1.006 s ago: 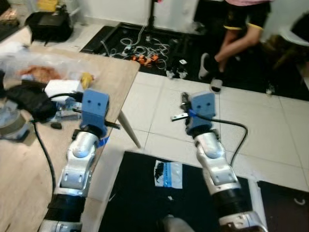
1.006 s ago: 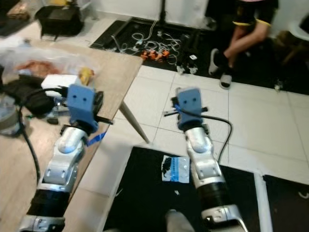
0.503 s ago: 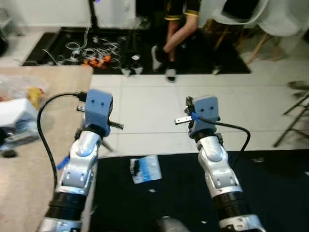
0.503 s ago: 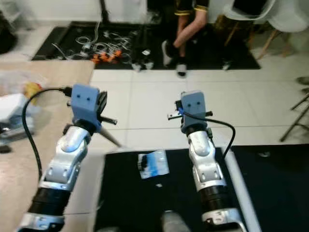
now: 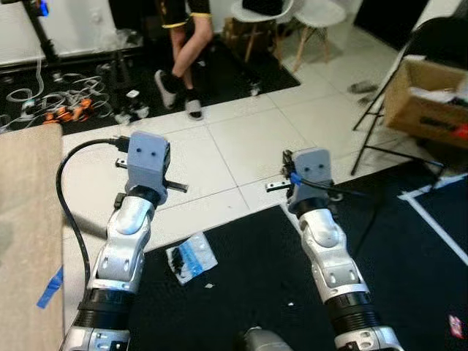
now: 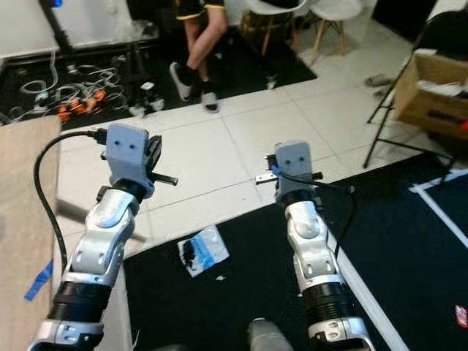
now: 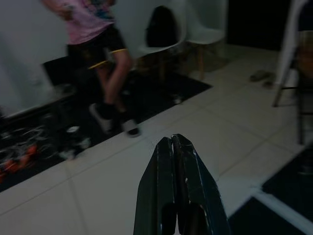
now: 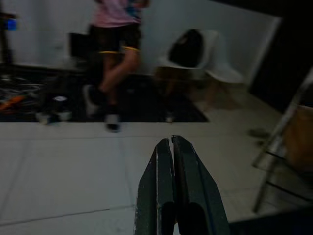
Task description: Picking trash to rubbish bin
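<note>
A crumpled blue and white wrapper (image 5: 191, 257) lies on the black floor mat (image 5: 248, 292), on the floor between my two raised arms and nearer the left one. Both arms are held out in front at about the same height, well above the wrapper. My left gripper (image 7: 171, 140) is shut with its fingers pressed together and nothing between them. My right gripper (image 8: 170, 141) is likewise shut and empty. Both point across white floor tiles toward a person's legs (image 5: 179, 51).
A wooden table edge (image 5: 29, 219) with blue tape runs along the left. Tangled cables (image 5: 44, 95) lie at the back left. White chairs (image 5: 292, 14) stand behind the person. A cardboard box (image 5: 428, 102) and a folding chair frame (image 5: 380, 95) are at the right.
The whole view has swung to the right: the table has slid off to the left, and the box and chairs have come in. Both grippers stay shut, and the wrapper lies still.
</note>
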`<state>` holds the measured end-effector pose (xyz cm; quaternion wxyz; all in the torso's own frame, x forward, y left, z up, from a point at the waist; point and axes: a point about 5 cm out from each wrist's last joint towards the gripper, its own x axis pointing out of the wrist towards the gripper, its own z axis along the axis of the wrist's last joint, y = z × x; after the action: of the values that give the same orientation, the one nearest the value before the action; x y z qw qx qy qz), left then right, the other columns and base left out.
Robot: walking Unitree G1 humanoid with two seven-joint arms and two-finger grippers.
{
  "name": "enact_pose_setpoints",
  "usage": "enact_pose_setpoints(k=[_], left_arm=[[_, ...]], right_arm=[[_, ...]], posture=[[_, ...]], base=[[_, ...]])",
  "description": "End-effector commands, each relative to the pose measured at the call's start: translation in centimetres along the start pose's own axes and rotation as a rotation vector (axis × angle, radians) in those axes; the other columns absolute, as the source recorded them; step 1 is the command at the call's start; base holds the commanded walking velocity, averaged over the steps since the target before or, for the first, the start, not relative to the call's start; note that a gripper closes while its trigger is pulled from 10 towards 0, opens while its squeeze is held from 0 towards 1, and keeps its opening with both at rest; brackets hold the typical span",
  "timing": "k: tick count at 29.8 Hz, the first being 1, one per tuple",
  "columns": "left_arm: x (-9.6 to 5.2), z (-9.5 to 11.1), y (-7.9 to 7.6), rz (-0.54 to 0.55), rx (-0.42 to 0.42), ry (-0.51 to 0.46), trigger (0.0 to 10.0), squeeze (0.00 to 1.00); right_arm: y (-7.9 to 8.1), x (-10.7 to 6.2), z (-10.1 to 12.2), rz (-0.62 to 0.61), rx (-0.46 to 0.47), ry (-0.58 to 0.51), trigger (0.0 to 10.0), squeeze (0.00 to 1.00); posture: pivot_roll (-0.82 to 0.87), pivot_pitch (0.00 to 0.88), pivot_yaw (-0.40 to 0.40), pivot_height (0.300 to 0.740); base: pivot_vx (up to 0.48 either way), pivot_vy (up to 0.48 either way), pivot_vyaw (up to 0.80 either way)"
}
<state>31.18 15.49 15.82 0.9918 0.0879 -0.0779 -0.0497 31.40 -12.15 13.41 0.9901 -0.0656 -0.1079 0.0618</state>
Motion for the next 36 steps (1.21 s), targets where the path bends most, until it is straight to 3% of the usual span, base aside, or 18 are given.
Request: enact_pose_setpoints(k=[1, 19, 21, 36], left_arm=[[-0.1, -0.7, 0.1, 0.004, 0.010, 0.030, 10.0, 0.00], [0.0, -0.7, 0.2, -0.053, 0.047, 0.049, 10.0, 0.00], [0.1, -0.9, 0.5, -0.033, 0.006, 0.064, 10.0, 0.00], [-0.4, -1.0, 0.5, 0.008, -0.035, 0.051, 10.0, 0.00]], right_arm=[[0.3, -0.2, -0.5, 0.006, 0.010, 0.023, 10.0, 0.00], [0.5, -0.6, -1.1, -0.037, 0.029, 0.042, 10.0, 0.00], [0.8, -0.9, -1.1, -0.033, 0.034, 0.039, 10.0, 0.00], [0.7, -0.7, -1.9, 0.036, 0.006, 0.082, 10.0, 0.00]], posture=[[0.01, 0.066, 0.002, 0.740], [0.05, 0.076, 0.069, 0.740], [0.04, 0.074, 0.070, 0.740], [0.03, 0.058, 0.036, 0.740]], base=[[0.000, 0.000, -0.80], [0.000, 0.000, -0.80], [0.000, 0.000, -0.80], [0.032, 0.000, -0.06]])
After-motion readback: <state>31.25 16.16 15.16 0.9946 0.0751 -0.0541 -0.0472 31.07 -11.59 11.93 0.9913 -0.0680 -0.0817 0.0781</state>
